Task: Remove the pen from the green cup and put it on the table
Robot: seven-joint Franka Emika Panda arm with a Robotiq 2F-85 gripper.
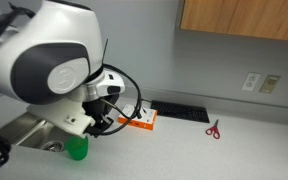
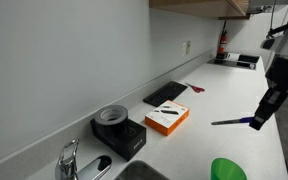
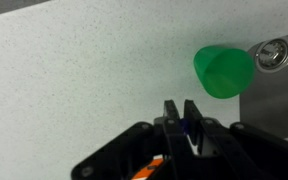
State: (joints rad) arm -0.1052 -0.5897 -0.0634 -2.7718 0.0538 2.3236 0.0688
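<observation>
The green cup (image 3: 224, 70) stands on the pale table (image 3: 74, 80) near the sink edge, and shows in both exterior views (image 1: 76, 149) (image 2: 227, 170). My gripper (image 3: 181, 115) is shut on the pen (image 3: 187, 127), whose bluish part shows between the fingertips. In an exterior view the pen (image 2: 230, 122) sticks out roughly level from the gripper (image 2: 254, 122), in the air above and beside the cup. The pen is outside the cup. In an exterior view the gripper (image 1: 103, 125) hangs just above and to the right of the cup; the pen is not clear there.
An orange box (image 2: 167, 118) (image 1: 140, 120) lies on the table, with a black flat object (image 2: 165, 93) behind it and a black device (image 2: 119, 131) beside it. Red scissors (image 1: 213, 129) lie further along. The steel sink (image 3: 279, 60) and faucet (image 2: 72, 160) adjoin the cup.
</observation>
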